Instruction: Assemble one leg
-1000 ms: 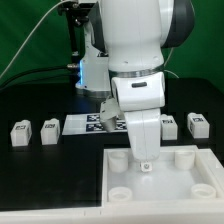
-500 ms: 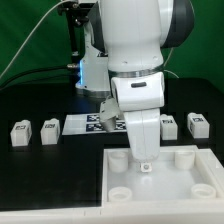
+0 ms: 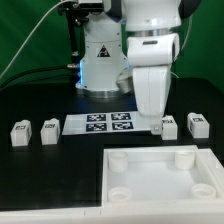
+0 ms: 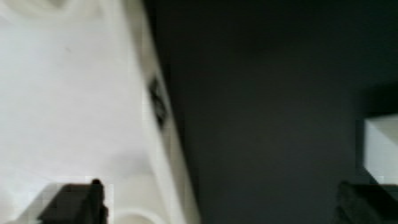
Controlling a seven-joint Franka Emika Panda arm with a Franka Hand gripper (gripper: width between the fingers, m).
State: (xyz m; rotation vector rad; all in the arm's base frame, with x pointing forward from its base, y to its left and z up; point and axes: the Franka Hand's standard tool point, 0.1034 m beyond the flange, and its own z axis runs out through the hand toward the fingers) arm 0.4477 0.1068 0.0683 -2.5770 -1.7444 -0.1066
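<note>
Four small white legs with tags lie on the black table in the exterior view: two at the left [image 3: 20, 133] [image 3: 49, 131] and two at the right [image 3: 168, 126] [image 3: 197, 124]. My gripper [image 3: 156, 123] hangs low just beside the nearer right leg, a finger showing below the white hand. In the wrist view the gripper [image 4: 221, 205] is open and empty, its dark fingertips [image 4: 71, 203] far apart over the black table. A white block [image 4: 382, 150], likely a leg, shows at the frame's edge.
The large white square panel [image 3: 165, 175] with round corner sockets lies at the front; its edge shows in the wrist view [image 4: 71, 110]. The marker board [image 3: 100, 124] lies between the leg pairs. The robot base [image 3: 100, 60] stands behind.
The arm has swung from above the panel's back edge toward the exterior view's right and back, and now stands beside the right pair of legs.
</note>
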